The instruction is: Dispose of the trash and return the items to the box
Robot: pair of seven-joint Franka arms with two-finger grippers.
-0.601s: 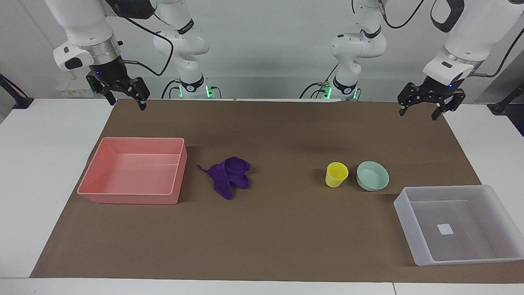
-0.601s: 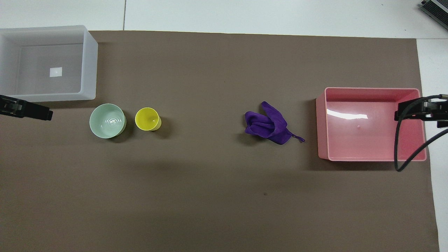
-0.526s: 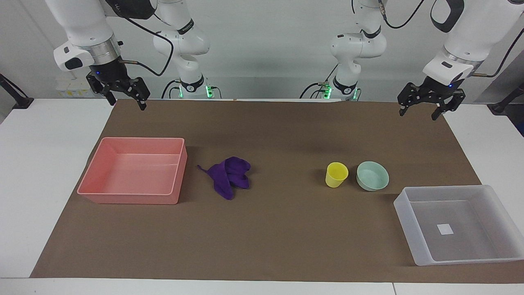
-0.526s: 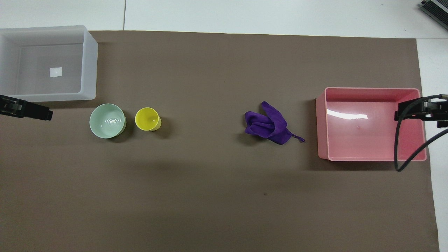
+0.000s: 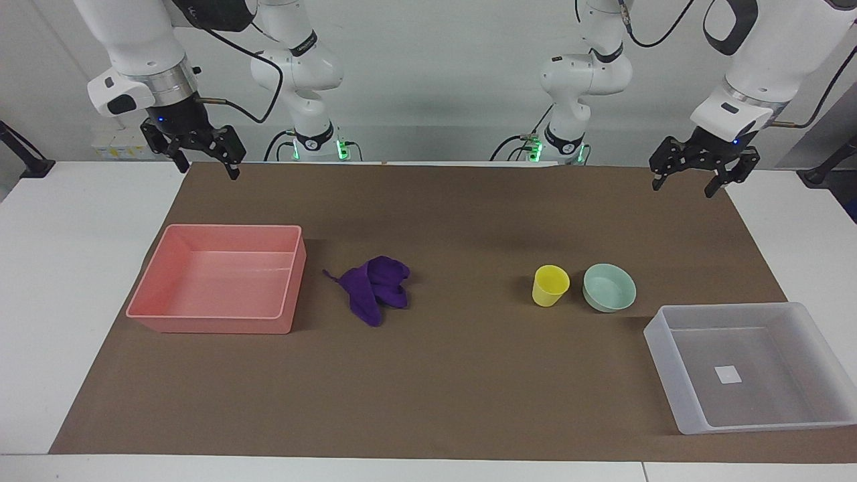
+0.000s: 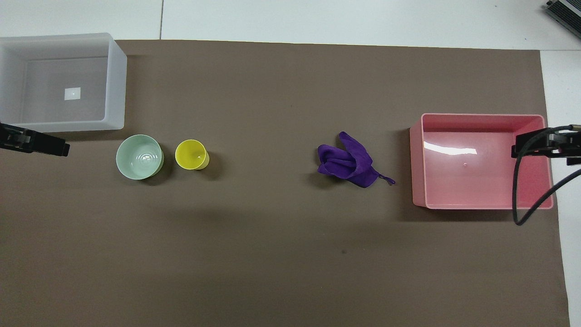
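Note:
The purple rag, the trash (image 5: 375,288) (image 6: 347,160), lies crumpled on the brown mat beside the pink bin (image 5: 161,294) (image 6: 420,159). The items are a yellow cup (image 5: 550,285) (image 6: 192,154) and a mint-green bowl (image 5: 608,287) (image 6: 139,156), standing upright side by side toward the left arm's end. Farther from the robots than the bowl sits the translucent box (image 5: 659,348) (image 6: 115,86), with only a white square mark on its bottom. My left gripper (image 5: 681,189) hangs open and holds nothing, over the mat's corner by its base. My right gripper (image 5: 209,171) is open with nothing in it, over the other corner at the robots' end.
The pink bin has nothing in it and stands at the right arm's end of the mat. A black cable (image 6: 517,200) from the right arm loops over that bin's outer edge in the overhead view. White table (image 5: 80,268) borders the mat.
The left gripper has stayed where it was. Nothing on the table has moved.

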